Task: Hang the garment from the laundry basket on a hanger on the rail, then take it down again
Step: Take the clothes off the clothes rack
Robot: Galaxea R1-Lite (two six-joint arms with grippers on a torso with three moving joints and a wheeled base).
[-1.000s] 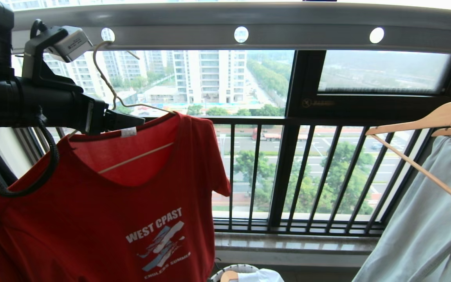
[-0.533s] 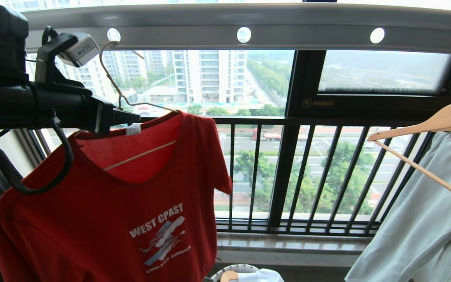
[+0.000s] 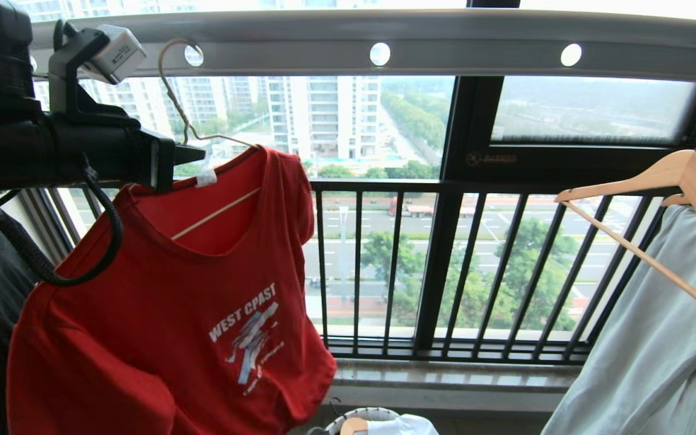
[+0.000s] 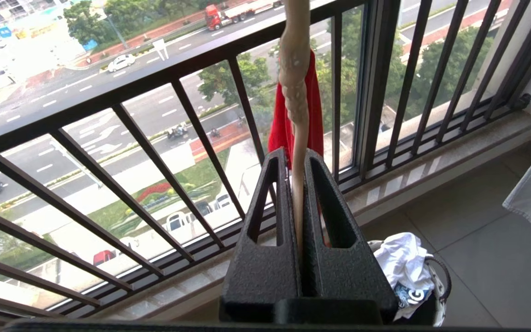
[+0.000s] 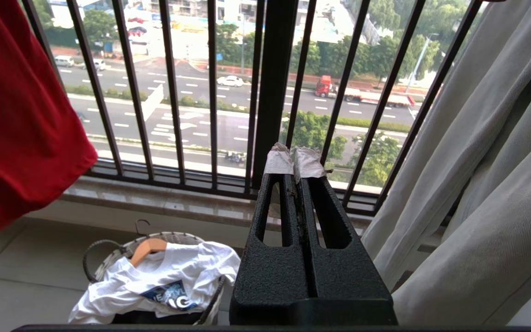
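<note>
The left gripper [image 3: 194,155] is clamped on the hanger [image 4: 296,152] just below its twisted neck, at the collar of the red shirt [image 3: 167,326] (which drapes down below the claw). The hook [image 3: 173,66] reaches up at the rail [image 3: 444,42]; whether it rests there I cannot tell. The right gripper [image 5: 297,163] is closed on nothing, low, near the window bars. A wood hanger [image 3: 674,181] with a pale garment [image 3: 656,350] hangs right; the basket [image 5: 104,258] sits on the floor.
</note>
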